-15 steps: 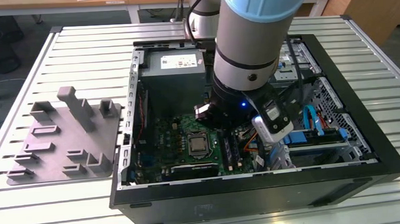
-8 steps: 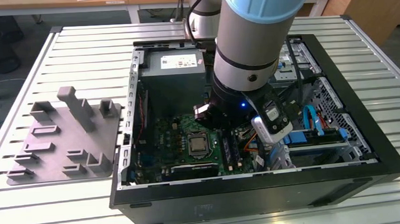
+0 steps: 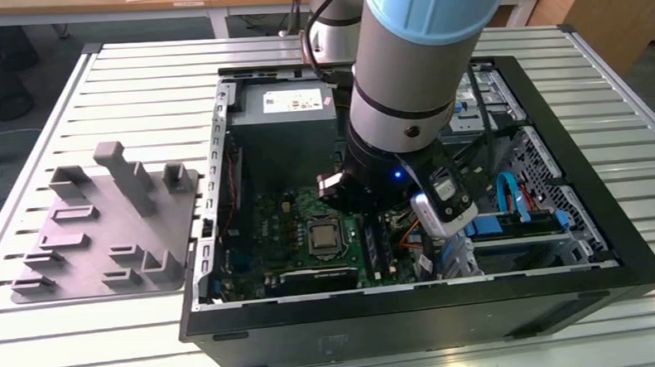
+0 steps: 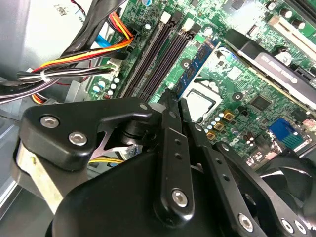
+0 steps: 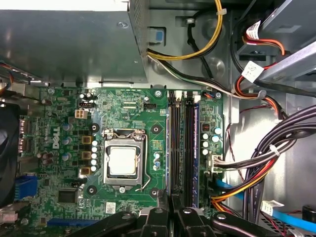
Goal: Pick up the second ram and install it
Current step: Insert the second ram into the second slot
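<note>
We see claw (image 4: 176,98) apparently clenched on ram (image 4: 196,66), which stands edge-on just beside the CPU socket (image 4: 202,104); we'd hold it upright and level, pressing both ends down evenly.

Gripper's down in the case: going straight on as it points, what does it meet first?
Likely the memory slots beside the CPU socket, right at the middle of the blue-green ram stick; the gripper may be touching it.
</note>
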`<state>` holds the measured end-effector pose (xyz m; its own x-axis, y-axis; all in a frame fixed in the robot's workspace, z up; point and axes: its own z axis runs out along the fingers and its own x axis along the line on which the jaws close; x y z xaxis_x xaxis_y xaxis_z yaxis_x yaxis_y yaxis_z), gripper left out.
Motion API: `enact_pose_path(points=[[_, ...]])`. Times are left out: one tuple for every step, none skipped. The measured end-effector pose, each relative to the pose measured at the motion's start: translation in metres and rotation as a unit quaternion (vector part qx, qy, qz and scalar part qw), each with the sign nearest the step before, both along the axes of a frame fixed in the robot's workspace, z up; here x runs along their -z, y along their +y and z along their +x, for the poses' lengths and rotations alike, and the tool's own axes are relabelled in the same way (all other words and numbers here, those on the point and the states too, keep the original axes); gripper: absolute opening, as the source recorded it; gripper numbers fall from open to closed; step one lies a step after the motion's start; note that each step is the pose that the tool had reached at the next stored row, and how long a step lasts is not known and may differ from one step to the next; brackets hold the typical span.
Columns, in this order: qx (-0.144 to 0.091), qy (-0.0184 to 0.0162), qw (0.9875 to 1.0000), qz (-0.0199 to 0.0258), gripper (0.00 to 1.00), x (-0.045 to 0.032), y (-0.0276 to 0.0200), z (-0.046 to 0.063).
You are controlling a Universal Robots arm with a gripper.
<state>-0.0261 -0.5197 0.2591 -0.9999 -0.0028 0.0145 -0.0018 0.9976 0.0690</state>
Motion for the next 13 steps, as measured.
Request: enact_pose_path(points=[[0.000, 0.0000, 1.0000, -0.0001, 0.14, 0.0009, 0.0000, 0.000], [0.000, 0.0000, 1.0000, -0.0001, 0.14, 0.0019, 0.0000, 0.000], [0.000, 0.0000, 1.0000, -0.0001, 0.14, 0.0030, 0.0000, 0.000], [0.000, 0.0000, 1.0000, -0.0001, 0.14, 0.0041, 0.0000, 0.000], [0.000, 0.0000, 1.0000, -0.0001, 0.14, 0.0051, 0.0000, 0.000], [0.000, 0.0000, 1.0000, -0.0001, 0.14, 0.0061, 0.0002, 0.000], [0.000, 0.0000, 1.0000, 0.0000, 0.14, 0.0072, 0.0003, 0.000], [0.000, 0.0000, 1.0000, -0.0001, 0.14, 0.0083, 0.0004, 0.000], [0.000, 0.0000, 1.0000, -0.0001, 0.14, 0.0098, 0.0007, 0.000], [0.000, 0.0000, 1.0000, -0.0001, 0.14, 0.0115, 0.0010, 0.000], [0.000, 0.0000, 1.0000, -0.0001, 0.14, 0.0133, 0.0014, 0.000], [0.000, 0.0000, 1.0000, -0.0001, 0.14, 0.0151, 0.0017, 0.000], [0.000, 0.0000, 1.0000, 0.0000, 0.14, 0.0170, 0.0022, 0.000]])
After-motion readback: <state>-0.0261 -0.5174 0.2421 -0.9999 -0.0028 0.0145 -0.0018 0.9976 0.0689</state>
